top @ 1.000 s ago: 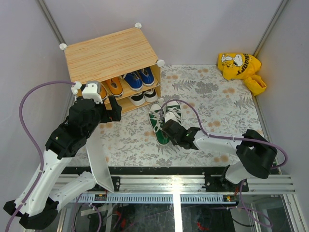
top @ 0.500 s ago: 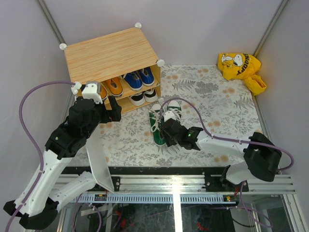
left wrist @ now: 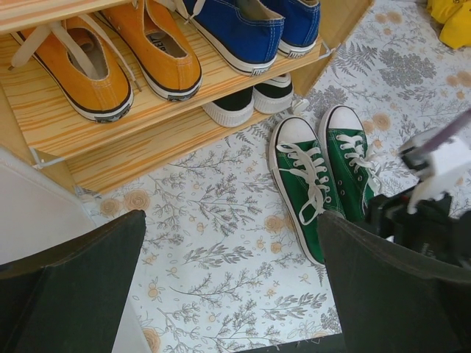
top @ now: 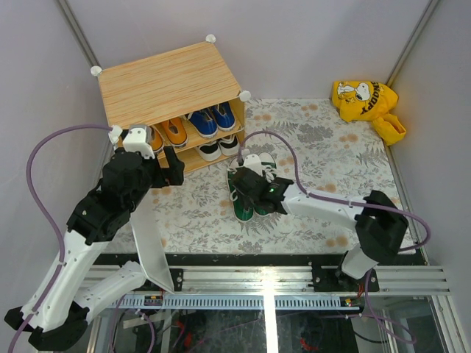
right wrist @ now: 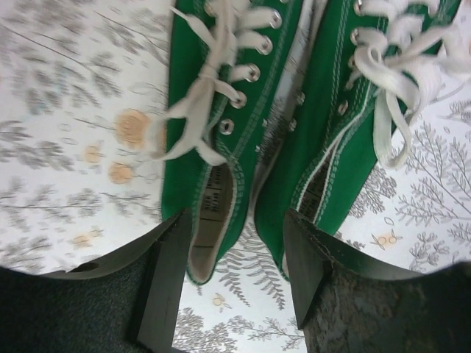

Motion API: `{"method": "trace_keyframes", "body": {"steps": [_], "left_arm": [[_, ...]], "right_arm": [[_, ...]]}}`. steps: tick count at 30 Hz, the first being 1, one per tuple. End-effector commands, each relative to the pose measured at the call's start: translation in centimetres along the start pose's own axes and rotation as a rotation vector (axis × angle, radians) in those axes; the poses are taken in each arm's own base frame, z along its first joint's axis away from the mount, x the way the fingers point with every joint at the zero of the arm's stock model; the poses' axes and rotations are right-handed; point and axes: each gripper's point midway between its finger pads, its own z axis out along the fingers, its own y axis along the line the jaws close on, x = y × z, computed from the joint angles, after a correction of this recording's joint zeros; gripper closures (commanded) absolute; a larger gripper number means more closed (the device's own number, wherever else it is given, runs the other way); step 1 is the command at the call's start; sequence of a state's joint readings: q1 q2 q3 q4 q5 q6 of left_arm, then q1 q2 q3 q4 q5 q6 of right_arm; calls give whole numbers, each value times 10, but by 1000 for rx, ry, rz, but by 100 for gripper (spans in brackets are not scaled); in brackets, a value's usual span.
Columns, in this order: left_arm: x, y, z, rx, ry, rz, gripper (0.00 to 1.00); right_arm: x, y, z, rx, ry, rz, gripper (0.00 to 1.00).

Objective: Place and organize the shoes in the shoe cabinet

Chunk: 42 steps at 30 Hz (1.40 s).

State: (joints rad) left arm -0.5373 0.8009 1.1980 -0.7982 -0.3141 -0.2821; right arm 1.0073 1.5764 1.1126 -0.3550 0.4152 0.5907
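A pair of green shoes [top: 243,204] lies side by side on the floral mat, toes toward the shoe cabinet [top: 165,81]. My right gripper [top: 244,190] hangs open just over their heels. In the right wrist view its fingers [right wrist: 165,279] flank the heels of the left green shoe [right wrist: 221,110] and the right green shoe [right wrist: 346,110] without gripping either. Orange shoes [left wrist: 110,59] and blue shoes [left wrist: 243,29] sit on the upper shelf. A black pair with white toe caps [left wrist: 250,99] sits on the lower shelf. My left gripper [left wrist: 232,294] is open beside the cabinet front, holding nothing.
The cabinet's white door panel [top: 151,235] hangs open toward the near edge under my left arm. A yellow cartoon-dog-print bag [top: 364,99] lies at the far right of the mat. Grey walls close in the left, right and back.
My right gripper has gone from shut to open and shifted left, toward the cabinet, over the green shoes' heels. The left arm has barely moved.
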Motion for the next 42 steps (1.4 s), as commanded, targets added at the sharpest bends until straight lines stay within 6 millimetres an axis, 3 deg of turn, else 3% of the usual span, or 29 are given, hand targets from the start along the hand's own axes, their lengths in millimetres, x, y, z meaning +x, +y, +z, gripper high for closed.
{"method": "trace_keyframes", "body": {"steps": [1,10,20,30,34,39,42], "left_arm": [[-3,-4,-3,27,-24,-2,0],[1,-1,0,13,-16,6,0],[1,0,0,10,-16,11,0],[-2,-1,1,9,-16,18,0],[-4,-1,1,2,-12,20,0],[-5,-1,3,-7,-9,19,0],[-8,-1,2,-10,-10,18,0]], "right_arm": [[2,-15,8,143,11,19,41],[6,-20,14,171,1,24,38],[15,-14,40,179,11,24,39],[51,-38,67,264,86,16,41],[57,-47,67,272,83,4,51],[55,-50,60,240,69,-57,99],[46,-46,47,183,51,-108,100]]}}
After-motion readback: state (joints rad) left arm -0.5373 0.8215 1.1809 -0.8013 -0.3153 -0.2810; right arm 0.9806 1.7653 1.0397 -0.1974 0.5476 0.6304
